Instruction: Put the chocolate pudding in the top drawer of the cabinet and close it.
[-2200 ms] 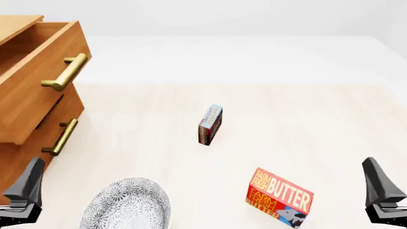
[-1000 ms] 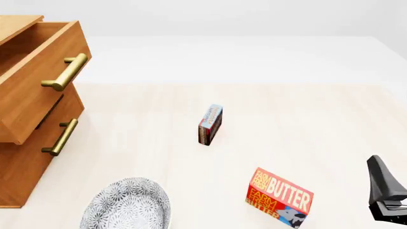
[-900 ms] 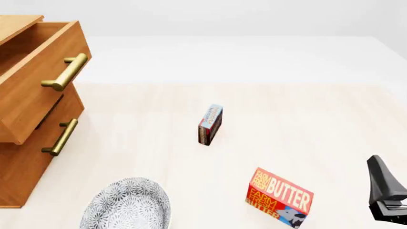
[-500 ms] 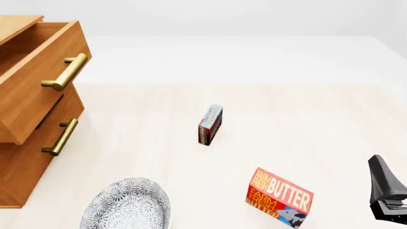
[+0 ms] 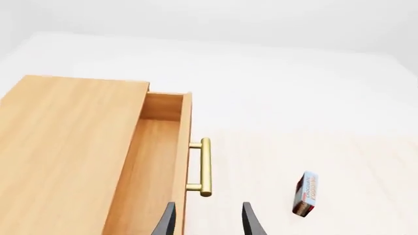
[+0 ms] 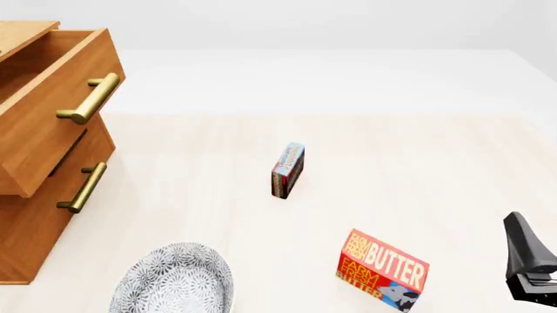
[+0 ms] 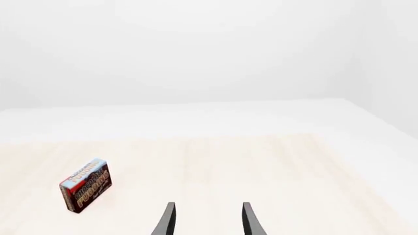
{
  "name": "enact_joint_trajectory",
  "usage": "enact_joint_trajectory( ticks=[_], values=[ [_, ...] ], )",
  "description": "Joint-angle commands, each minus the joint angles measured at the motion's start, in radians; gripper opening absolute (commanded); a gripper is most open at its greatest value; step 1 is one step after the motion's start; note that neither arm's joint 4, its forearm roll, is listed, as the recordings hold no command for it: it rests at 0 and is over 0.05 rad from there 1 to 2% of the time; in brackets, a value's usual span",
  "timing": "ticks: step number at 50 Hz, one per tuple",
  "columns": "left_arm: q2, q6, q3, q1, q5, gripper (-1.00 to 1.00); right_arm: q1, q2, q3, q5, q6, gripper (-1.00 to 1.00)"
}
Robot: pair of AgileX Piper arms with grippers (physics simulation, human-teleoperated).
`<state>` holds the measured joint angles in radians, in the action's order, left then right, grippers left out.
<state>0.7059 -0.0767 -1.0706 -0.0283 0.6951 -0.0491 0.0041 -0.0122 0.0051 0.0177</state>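
The chocolate pudding (image 6: 287,171) stands on its edge in the middle of the table, light blue on top and dark below; it also shows as the pudding (image 5: 306,194) and the pudding (image 7: 85,185) in the wrist views. At the far left, the cabinet (image 6: 30,228) has its top drawer (image 6: 48,124) pulled out, brass handle (image 6: 90,98) facing the table. My left gripper (image 5: 207,223) hovers open high above the drawer front, outside the front view. My right gripper (image 7: 207,223) is open and empty, low at the front right, with the pudding well ahead to its left.
A red-and-orange butter box (image 6: 383,268) lies front right of the pudding, close to the right gripper (image 6: 526,261). A patterned grey plate (image 6: 174,282) sits at the front left near the cabinet. The lower drawer (image 6: 44,202) is shut, its handle (image 6: 83,188) sticking out.
The left gripper, at the front view's lower left 2.2 s ago, has left that view. The right gripper has shifted slightly right. Over the last second nothing visibly moved.
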Motion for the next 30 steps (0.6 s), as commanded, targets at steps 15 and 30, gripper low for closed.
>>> enact_joint_trajectory(
  ticks=[15,30],
  values=[
    [0.097,-0.071,-0.048,0.041,0.075,1.0,0.0,-0.002,-0.003,0.0,0.005,1.0],
    [0.103,-0.065,-0.059,0.103,0.112,1.0,0.001,0.001,-0.001,0.004,0.006,1.0]
  ],
)
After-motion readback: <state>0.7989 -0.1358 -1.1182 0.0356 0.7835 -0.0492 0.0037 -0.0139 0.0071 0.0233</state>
